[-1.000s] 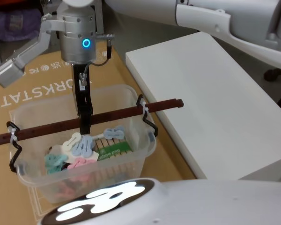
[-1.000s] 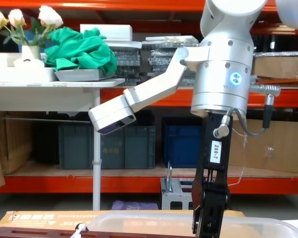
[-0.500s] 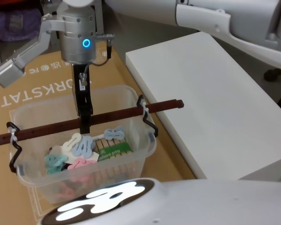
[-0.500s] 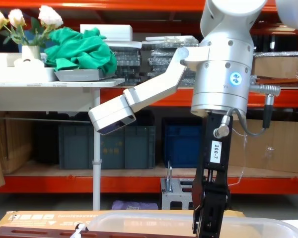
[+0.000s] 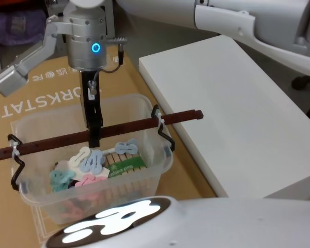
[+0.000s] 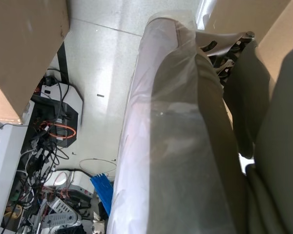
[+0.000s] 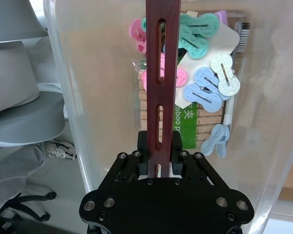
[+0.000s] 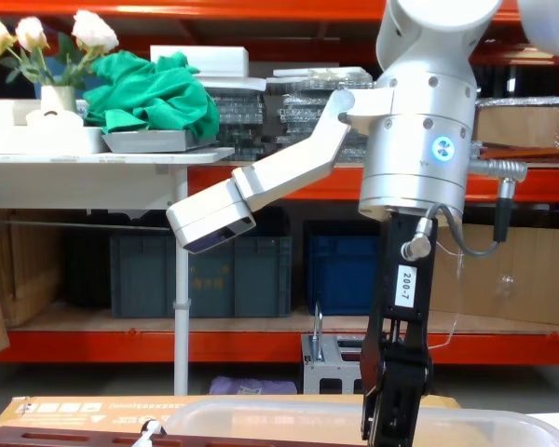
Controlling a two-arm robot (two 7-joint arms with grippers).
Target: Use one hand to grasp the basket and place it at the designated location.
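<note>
The right gripper [image 5: 94, 138] hangs straight down into the large clear plastic tub with a rolled rim, the basket [image 5: 156, 166]. Its black fingers are closed narrowly on the reddish-brown slotted wooden bar handle [image 5: 129, 125]. In the right wrist view the gripper [image 7: 162, 152] pinches the bar [image 7: 162, 73] from both sides, near the middle of its length. The chest view shows it [image 8: 391, 419] reaching down in front of the tub's far rim.

The bar lies across the tub's mouth and sticks out past both short walls. It is tied at each end with a white zip tie [image 5: 160, 121] to a black wire hook [image 5: 166, 136] that clips over the rim.

Inside the tub, under the bar, lie pastel plastic clothespins [image 5: 92, 161] in blue, cream, mint and pink. They rest on a green-labelled pack of plain wooden pegs [image 5: 125, 166]. The right wrist view shows the same heap [image 7: 205, 90] and the pack [image 7: 188, 127] through the open top.

The tub is over a flat brown cardboard sheet printed with white letters [image 5: 41, 98]; whether it rests on the sheet or hangs just above it, I cannot tell. Just beside it, on the robot's right, is a long white rectangular slab [image 5: 237, 113].

Across the room, orange shelving holds dark blue plastic crates [image 8: 233, 275], and a small grey metal box [image 8: 328, 361] sits on the floor below. A white side table carries a crumpled green cloth [image 8: 154, 93].

The left wrist view looks down on a pale floor with tangled cables [image 6: 53, 141].
</note>
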